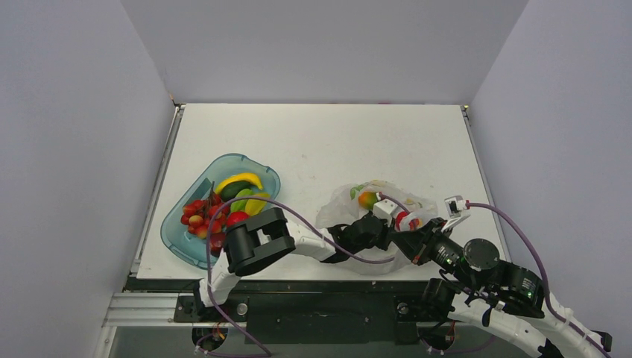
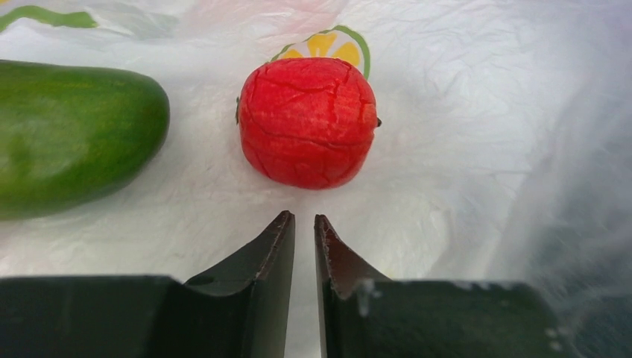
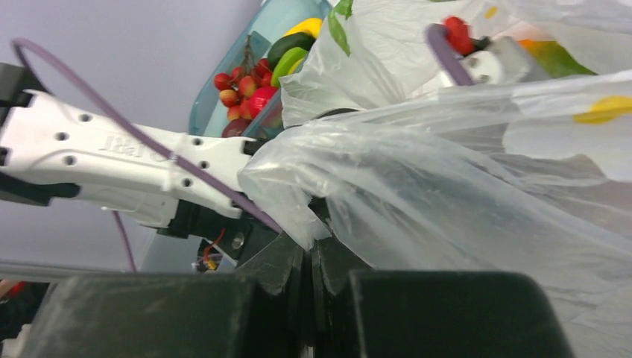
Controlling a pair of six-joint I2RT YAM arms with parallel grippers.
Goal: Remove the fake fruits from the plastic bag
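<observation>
The plastic bag (image 1: 339,209) lies crumpled at the table's near middle. My left gripper (image 2: 304,220) is inside it, its jaws drawn to a thin slit with nothing between them. Just past the tips, on the bag's film (image 2: 462,149), sits a cracked red round fruit (image 2: 307,123), with a big green fruit (image 2: 67,134) to its left. An orange-green mango (image 1: 367,199) shows at the bag's far side. My right gripper (image 3: 311,250) is shut on a fold of the bag's edge (image 3: 447,186), holding it up.
A teal-blue oval tray (image 1: 223,168) at the left holds a yellow banana (image 1: 238,181), green pieces, a red fruit and a berry cluster (image 1: 197,216). The left arm's white forearm (image 3: 112,156) reaches across between the tray and the bag.
</observation>
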